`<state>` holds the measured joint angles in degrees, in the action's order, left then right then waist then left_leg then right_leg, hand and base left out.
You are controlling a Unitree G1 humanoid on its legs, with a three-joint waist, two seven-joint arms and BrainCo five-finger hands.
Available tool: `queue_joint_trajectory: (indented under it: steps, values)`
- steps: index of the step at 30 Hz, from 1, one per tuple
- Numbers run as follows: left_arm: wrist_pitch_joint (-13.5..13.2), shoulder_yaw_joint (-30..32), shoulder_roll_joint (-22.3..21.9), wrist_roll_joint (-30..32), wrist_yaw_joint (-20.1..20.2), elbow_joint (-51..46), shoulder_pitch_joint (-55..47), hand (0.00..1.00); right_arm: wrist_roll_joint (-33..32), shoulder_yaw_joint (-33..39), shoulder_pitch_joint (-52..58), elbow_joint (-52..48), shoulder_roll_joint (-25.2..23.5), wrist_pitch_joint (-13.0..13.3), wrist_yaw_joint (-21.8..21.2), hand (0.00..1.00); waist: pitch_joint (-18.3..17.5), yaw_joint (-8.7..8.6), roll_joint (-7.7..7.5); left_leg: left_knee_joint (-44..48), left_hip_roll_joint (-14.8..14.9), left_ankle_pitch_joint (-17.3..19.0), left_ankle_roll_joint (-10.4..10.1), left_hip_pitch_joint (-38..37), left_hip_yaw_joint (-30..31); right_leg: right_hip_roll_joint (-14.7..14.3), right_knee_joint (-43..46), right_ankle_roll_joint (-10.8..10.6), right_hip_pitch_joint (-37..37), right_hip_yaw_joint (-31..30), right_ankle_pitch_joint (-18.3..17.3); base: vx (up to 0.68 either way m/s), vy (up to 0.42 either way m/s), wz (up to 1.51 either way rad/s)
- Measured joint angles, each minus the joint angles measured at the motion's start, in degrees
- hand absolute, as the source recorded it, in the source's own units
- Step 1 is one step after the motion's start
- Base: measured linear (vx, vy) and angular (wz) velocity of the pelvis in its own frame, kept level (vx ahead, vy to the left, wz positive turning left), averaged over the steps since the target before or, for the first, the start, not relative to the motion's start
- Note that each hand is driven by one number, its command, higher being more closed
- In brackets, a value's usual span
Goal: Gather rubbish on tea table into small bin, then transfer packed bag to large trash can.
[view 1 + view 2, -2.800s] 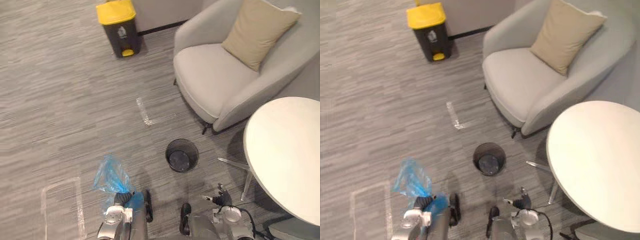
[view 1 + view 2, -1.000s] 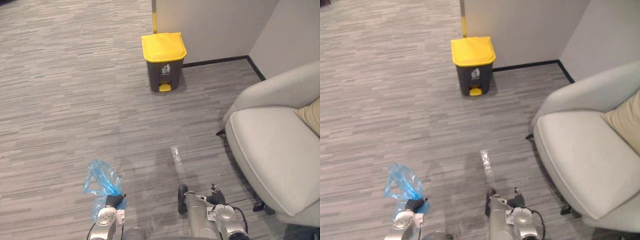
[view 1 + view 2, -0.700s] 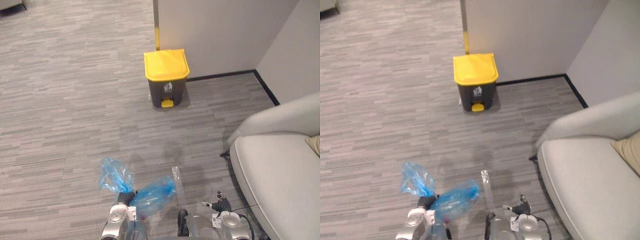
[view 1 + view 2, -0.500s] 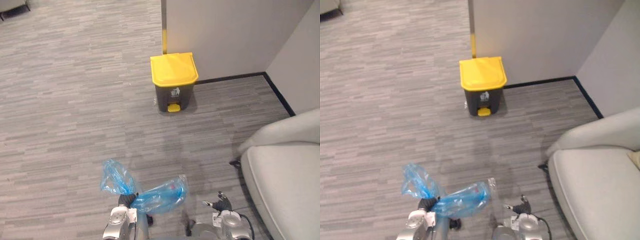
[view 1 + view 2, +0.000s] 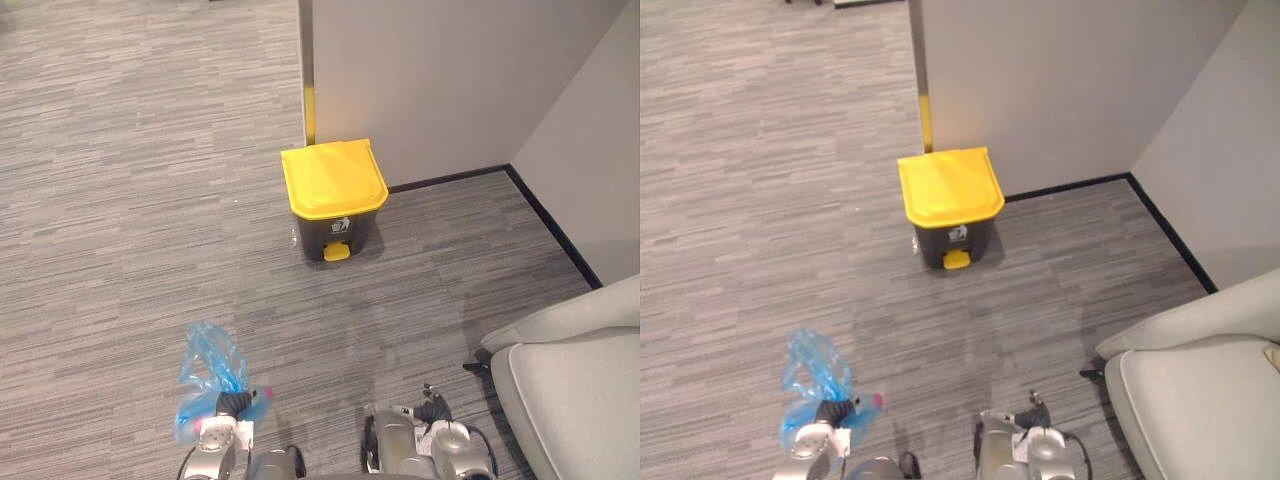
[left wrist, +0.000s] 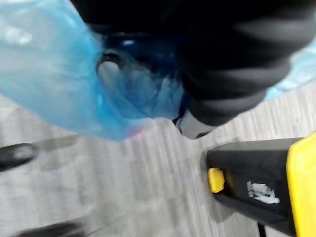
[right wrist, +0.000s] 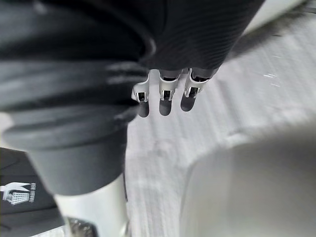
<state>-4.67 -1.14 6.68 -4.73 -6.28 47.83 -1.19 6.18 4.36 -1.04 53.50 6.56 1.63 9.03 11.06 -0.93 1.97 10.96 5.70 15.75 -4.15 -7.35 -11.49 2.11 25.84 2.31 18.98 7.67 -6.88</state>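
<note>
Left eye view has the can [image 5: 333, 200] standing against the wall, its yellow lid [image 5: 333, 177] shut and its pedal [image 5: 337, 252] facing the robot. The blue bag [image 5: 205, 360] is well short of the can and off to its left. It is bunched at the neck in the left hand [image 5: 228, 405], whose fingers are curled round the plastic. The loose top stands up above the fist and the filled end sits low against the wrist. The right hand [image 5: 432, 412] hangs on the near right side of the can with relaxed fingers, holding nothing. A chair [image 5: 580, 390] lies further right of the can.

The step in hand looks like carrying the bag to the can. To do it well, I would walk straight at the pedal side and keep the fist tight on the neck so the load cannot slip. The lid must be up before the bag goes over the rim, probably by the pedal or the free right hand. A swinging bag could catch the rim.

Against half a second ago, the camera has moved and the can sits closer and more central. The bag's full end, then flung out toward the right hand, now hangs back by the left wrist.
</note>
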Motion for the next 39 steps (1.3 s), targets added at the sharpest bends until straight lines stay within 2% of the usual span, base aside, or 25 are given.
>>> queue_joint_trajectory:
  steps: [3,4,6,7,8,9,11,13,14,15,16,18,20,22,23,26,27,29,30,31,33,34,35,36,39]
  values:
    - [-0.03,-0.02,-1.04,0.05,0.19,0.09,0.59,1.00,0.14,1.58,-0.04,0.44,0.22,0.01,-0.02,0.00,0.04,-0.58,0.03,2.93,1.00,-1.59,-1.64,0.32,1.79,-0.25,-0.32,0.60,-2.37,1.99,-3.83,0.39,-0.162,0.26]
    - [0.01,0.04,-1.49,0.05,0.28,0.08,0.50,1.00,0.11,2.35,0.47,0.99,0.21,-0.06,0.00,0.00,0.08,-0.73,-0.01,7.57,1.78,-1.87,-2.20,1.31,2.00,-0.25,-0.89,0.83,-4.28,2.69,-4.74,0.34,-0.144,0.43]
    - [0.05,0.11,-2.58,0.00,0.41,-0.27,-0.53,1.00,0.03,2.07,2.10,0.98,-0.28,-0.16,0.01,0.00,0.36,-0.26,-0.45,27.64,4.52,-3.79,-5.64,8.08,2.67,-0.14,-5.00,1.03,-11.20,3.21,-5.96,0.36,-0.096,0.21]
    - [0.06,0.11,-2.87,-0.03,0.66,-0.70,-0.81,1.00,-0.01,2.11,2.20,0.91,-0.52,-0.15,0.00,0.00,0.48,-0.07,-0.66,32.07,5.41,-2.95,-5.13,9.93,2.24,-0.17,-5.73,1.20,-12.53,3.22,-6.27,0.27,-0.005,-0.05]
    - [0.05,0.11,-3.39,-0.06,1.12,-1.74,-1.78,1.00,-0.08,2.47,2.21,0.90,-0.81,-0.16,0.03,0.00,0.59,0.25,-0.87,36.60,6.79,-1.54,-3.66,13.14,0.44,-0.11,-6.88,1.25,-14.99,3.21,-6.51,0.27,0.061,-0.08]
    - [0.06,0.05,-3.75,-0.13,1.69,-2.08,-2.15,1.00,-0.10,3.20,2.12,0.89,-1.31,-0.09,0.03,0.00,0.65,0.63,-1.44,35.33,6.97,-0.21,-2.02,16.06,-0.89,0.36,-8.46,1.20,-16.61,3.11,-6.53,0.22,0.063,-0.07]
    - [0.06,0.05,-3.80,-0.14,1.94,-2.21,-1.86,1.00,-0.19,4.34,1.57,1.02,-1.93,-0.06,0.04,0.00,0.61,1.06,-1.82,28.82,6.19,0.01,-1.46,19.18,-1.87,1.47,-9.82,0.96,-17.66,2.49,-6.48,0.16,0.089,-0.08]
    - [0.06,-0.07,-3.86,-0.12,2.01,-2.20,-1.71,1.00,-0.64,4.51,1.53,1.24,-2.01,-0.08,0.06,0.00,0.95,1.04,-2.41,16.85,4.21,-1.28,-1.02,20.57,-1.62,3.18,-10.92,-1.21,-19.24,2.30,-6.75,0.22,0.163,-0.03]
    - [0.05,-0.10,-4.04,-0.12,2.02,-2.20,-1.73,1.00,-0.65,4.51,1.77,1.30,-1.91,-0.09,0.11,0.00,0.80,1.05,-2.19,9.84,2.96,-4.20,-1.32,20.36,-0.77,3.70,-11.34,-2.49,-19.90,2.01,-7.11,0.30,0.261,-0.08]
    - [0.08,-0.36,-4.10,-0.10,1.98,-2.16,-1.95,1.00,-0.64,4.47,2.25,1.41,-1.46,-0.19,0.20,0.00,0.35,1.16,-1.27,4.64,2.56,-10.63,-1.84,20.33,0.53,3.46,-11.22,-4.26,-20.27,1.30,-7.99,0.31,0.309,-0.28]
    - [0.09,-0.39,-3.29,-0.12,1.90,-1.79,-1.92,1.00,-0.68,4.38,2.24,1.84,-2.07,-0.49,0.37,0.00,0.19,1.45,-2.07,5.70,1.61,-13.14,-0.97,19.91,0.32,4.38,-10.88,-5.75,-20.33,-0.31,-8.89,0.32,0.314,-0.21]
    - [0.07,-0.65,-2.25,-0.12,1.88,-1.53,-1.73,1.00,-0.66,4.21,2.78,1.56,-2.74,-0.49,0.30,0.00,-0.56,1.26,-3.52,7.30,-0.60,-10.25,0.74,19.91,-0.86,7.05,-11.07,-7.00,-21.05,-0.81,-9.29,0.28,0.242,-0.12]
    - [0.08,-1.30,-2.13,-0.02,1.93,-1.28,-1.69,1.00,-0.63,4.22,2.33,1.54,-2.65,-0.51,0.25,0.00,-0.59,1.40,-3.54,8.67,-1.71,-7.22,2.04,18.64,-2.72,8.84,-7.39,-7.70,-20.31,-2.88,-8.96,0.24,0.245,-0.36]
    - [0.24,-2.09,-1.72,0.11,1.92,-0.48,-2.29,1.00,-0.49,3.86,1.75,1.38,-3.00,-0.45,0.02,0.00,-0.59,1.42,-3.46,6.74,-2.72,-5.84,2.87,15.04,-4.55,10.13,3.64,-9.81,-15.69,-5.92,-7.58,0.23,0.251,-0.47]
    - [0.49,-2.30,-1.12,0.15,1.91,0.43,-2.46,1.00,-0.43,3.81,1.77,1.43,-3.47,-0.46,-0.07,0.00,-0.63,1.05,-3.55,4.79,-3.44,-5.37,3.54,12.51,-5.41,11.01,12.23,-10.33,-11.63,-6.77,-6.34,0.23,0.154,-0.19]
    - [0.51,-2.11,0.77,0.15,1.40,0.79,-2.81,1.00,-0.42,3.02,1.55,1.41,-3.62,-0.17,-0.19,0.00,-0.51,0.72,-3.29,1.59,-3.56,-5.01,3.67,8.39,-5.54,9.02,17.94,-8.44,-6.86,-5.54,-10.23,0.22,0.055,-0.02]
    - [0.45,-2.01,2.12,0.15,1.30,0.75,-2.62,1.00,-0.33,1.90,1.09,1.45,-3.46,-0.16,-0.19,0.00,-0.30,0.31,-2.93,0.54,-3.01,-5.11,3.51,6.72,-5.24,6.60,16.25,-6.68,-4.75,-4.42,-11.42,0.26,-0.047,0.10]
    - [0.40,-1.96,2.55,0.14,1.14,0.77,-2.08,1.00,0.00,1.57,0.40,1.38,-3.15,0.00,-0.20,0.00,-0.12,0.11,-2.59,-0.46,-1.68,-5.17,3.42,4.98,-5.05,3.59,10.30,-4.97,-2.47,-2.17,-11.39,0.30,-0.116,0.13]
    - [0.26,-2.05,2.69,0.13,1.20,1.01,-2.03,1.00,0.05,1.38,0.24,1.33,-3.05,0.03,-0.15,0.00,-0.13,0.17,-2.50,-0.70,-1.68,-5.06,2.81,4.11,-4.85,2.27,0.45,-3.99,-2.47,-1.34,-7.04,0.28,-0.109,0.25]
    - [0.14,-2.00,3.01,0.17,1.28,1.37,-2.07,1.00,-0.04,1.15,0.60,1.50,-2.89,0.06,-0.15,0.00,-0.23,0.04,-3.19,-0.71,-2.90,-4.78,2.05,3.54,-4.12,2.31,-3.79,-0.66,-3.18,-1.55,1.00,0.31,-0.079,0.22]
    - [0.02,-1.52,-0.12,0.15,1.21,2.22,-1.68,1.00,0.04,1.63,0.63,2.45,-1.01,0.04,-0.07,0.00,-1.50,0.03,0.08,-1.08,-0.42,-4.47,1.10,2.93,-1.61,0.45,-5.66,-0.53,-5.30,0.11,0.71,0.32,-0.073,0.10]
    - [-0.03,-1.35,-0.64,0.15,1.20,2.22,-1.61,1.00,0.04,1.83,0.72,2.64,-0.76,0.00,-0.07,0.00,-1.63,0.02,0.49,-1.22,-0.06,-4.65,0.81,2.85,-1.39,0.08,-6.63,-0.53,-6.03,0.46,0.71,0.31,-0.115,0.17]
    - [0.00,-0.96,-1.39,0.15,1.26,2.41,-1.27,1.00,-0.08,2.59,1.06,2.74,-0.30,-0.01,0.03,0.00,-1.50,-0.31,0.85,-1.71,0.76,-5.38,-0.38,2.18,-0.83,-0.62,-8.77,-0.48,-8.23,1.59,0.69,0.21,-0.097,0.19]
    - [0.00,-0.86,-1.45,0.15,1.26,2.42,-1.17,1.00,-0.06,2.71,1.20,2.76,-0.28,-0.01,0.03,0.00,-1.50,-0.33,0.82,-1.51,0.90,-5.64,-0.80,2.15,-0.55,-0.79,-9.39,-0.40,-8.88,1.81,0.63,0.23,-0.102,0.34]
    - [0.03,-0.51,-1.63,0.13,1.74,2.39,-0.62,1.00,-0.20,3.46,2.00,3.54,-0.32,0.06,0.04,0.00,-1.05,-0.21,-0.50,8.36,1.82,-5.76,-1.14,4.83,-0.45,-0.31,-13.20,-0.22,-13.47,3.15,0.60,0.11,-0.037,0.25]
